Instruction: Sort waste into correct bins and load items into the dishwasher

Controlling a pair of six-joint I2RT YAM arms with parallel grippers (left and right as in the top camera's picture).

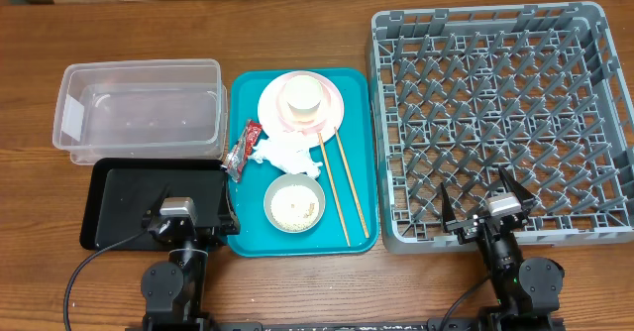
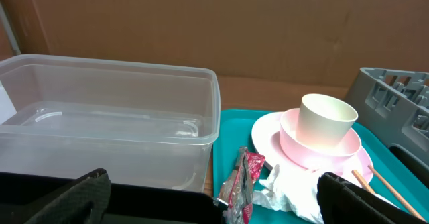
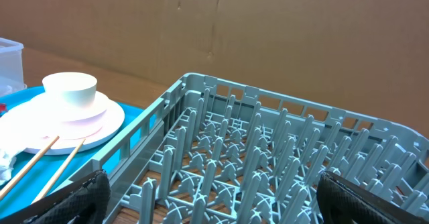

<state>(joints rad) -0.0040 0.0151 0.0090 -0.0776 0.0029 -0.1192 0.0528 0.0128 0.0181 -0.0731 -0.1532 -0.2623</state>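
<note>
L gripper (image 1: 188,212) wide open, empty; red wrapper (image 1: 241,151) lies just far-right of it, long axis near-far. R gripper (image 1: 482,200), also released, well apart over dish rack (image 1: 475,16).

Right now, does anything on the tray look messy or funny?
Yes. The red wrapper lies along the teal tray's left edge, and a crumpled napkin sits loose right beside it. Two chopsticks lie loose on the tray. Nothing looks spilled or broken.

Bright even light, soft shadows, sharp
</note>
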